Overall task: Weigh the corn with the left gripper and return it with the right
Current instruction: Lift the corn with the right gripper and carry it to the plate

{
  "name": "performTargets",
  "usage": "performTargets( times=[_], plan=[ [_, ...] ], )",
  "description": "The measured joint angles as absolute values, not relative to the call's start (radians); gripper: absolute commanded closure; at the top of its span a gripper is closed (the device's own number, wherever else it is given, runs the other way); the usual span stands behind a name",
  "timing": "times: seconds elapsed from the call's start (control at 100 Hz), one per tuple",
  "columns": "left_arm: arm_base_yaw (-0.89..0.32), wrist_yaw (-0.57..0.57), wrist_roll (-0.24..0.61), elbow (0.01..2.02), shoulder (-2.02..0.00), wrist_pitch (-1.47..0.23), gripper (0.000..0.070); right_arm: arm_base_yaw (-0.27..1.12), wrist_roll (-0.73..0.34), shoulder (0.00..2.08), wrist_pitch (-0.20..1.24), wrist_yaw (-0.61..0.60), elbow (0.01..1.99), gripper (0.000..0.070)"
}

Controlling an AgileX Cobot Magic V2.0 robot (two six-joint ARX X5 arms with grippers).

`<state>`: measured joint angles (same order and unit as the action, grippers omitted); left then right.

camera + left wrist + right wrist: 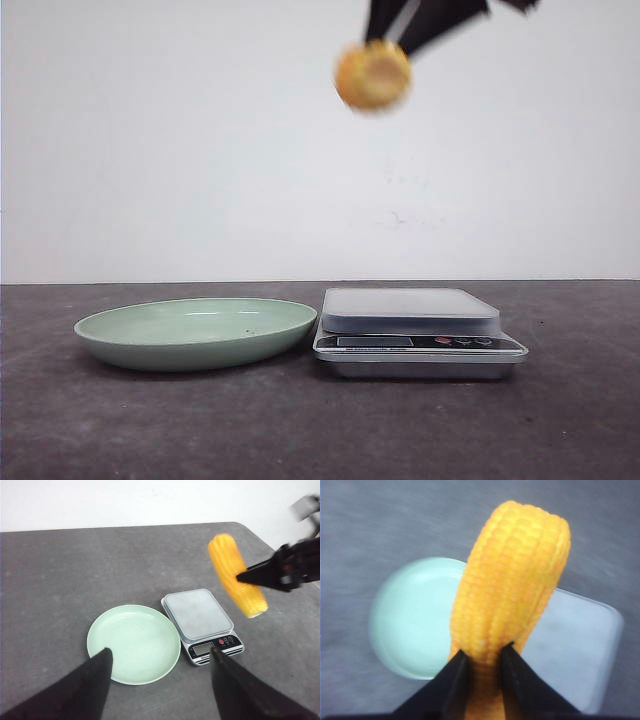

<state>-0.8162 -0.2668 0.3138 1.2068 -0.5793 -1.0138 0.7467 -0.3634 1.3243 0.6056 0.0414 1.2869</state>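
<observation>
The right hand (pixel 481 655) pinches the corn (pixel 373 76) high above the tabletop (pixel 300 430), at twelve o'clock over the scale (pixel 412 330), while the left hand (pixel 160 655) hangs wide and empty above the green dish (pixel 134 643).

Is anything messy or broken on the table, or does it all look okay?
Nothing looks spilled, broken or crooked. The green dish and the scale sit flat, side by side, both with nothing on them. The corn is up in the air, pinched in the right gripper. The left gripper is open, holding nothing.
</observation>
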Motion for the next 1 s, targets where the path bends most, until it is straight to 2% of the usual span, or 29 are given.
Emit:
performTargets(
  times=[0.13, 0.26, 0.47, 1.0],
  plan=[
    [-0.816, -0.267, 0.314, 1.207, -0.579, -1.013, 0.0335, 0.82, -0.363, 1.335, 0.618, 0.049, 1.396, 0.07],
    [-0.816, -0.267, 0.314, 1.207, -0.579, -1.013, 0.0335, 0.896, -0.361, 1.404, 0.622, 0.126, 1.53, 0.07],
    [-0.816, -0.267, 0.315, 1.207, -0.579, -1.013, 0.0335, 0.909, -0.336, 1.595, 0.67, 0.143, 1.722, 0.07],
    [-0.816, -0.287, 0.319, 1.207, -0.579, -1.013, 0.0335, 0.876, -0.349, 1.977, 0.627, 0.078, 1.739, 0.07]
  ],
)
